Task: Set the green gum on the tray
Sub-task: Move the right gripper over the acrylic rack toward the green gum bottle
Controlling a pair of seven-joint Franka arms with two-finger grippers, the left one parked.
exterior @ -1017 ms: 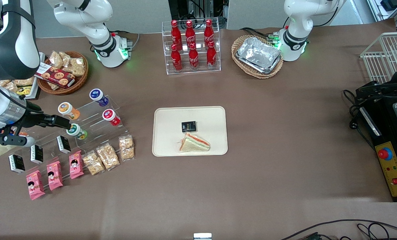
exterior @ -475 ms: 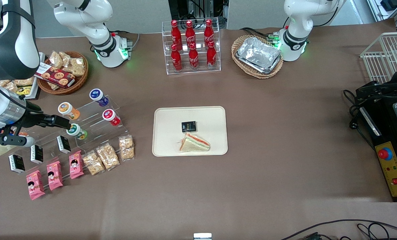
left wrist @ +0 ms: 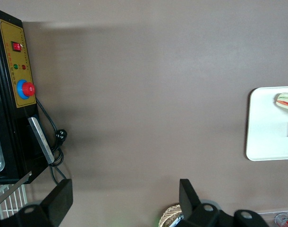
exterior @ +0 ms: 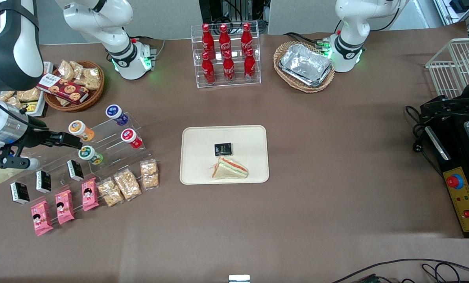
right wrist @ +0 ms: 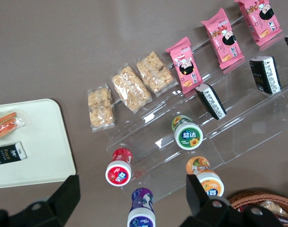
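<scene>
The green gum (exterior: 87, 153) (right wrist: 188, 135) lies on the clear stepped display stand (exterior: 100, 151), on a lower step than the orange-lidded bottle (exterior: 78, 129) and the same step as the red-lidded bottle (exterior: 130, 137) (a blue-lidded bottle (exterior: 114, 112) sits on the highest step). The gripper (exterior: 77, 144) hangs above the stand, just beside the green gum's lid and between it and the orange-lidded bottle; in the right wrist view its two fingers (right wrist: 71, 189) stand well apart with nothing between them, the blue-lidded bottle showing in the gap below. The tray (exterior: 195, 157) rests on the desk near the middle, well apart from the stand, toward the parked arm's end from it. On it lie a wrapped sandwich (exterior: 229, 168) and a small black packet (exterior: 223, 149), the sandwich nearer the front camera. Pink snack packs (exterior: 64, 205) and clear bags of crackers (exterior: 127, 183) lie along the stand's lowest step, nearer the front camera than the gum.
</scene>
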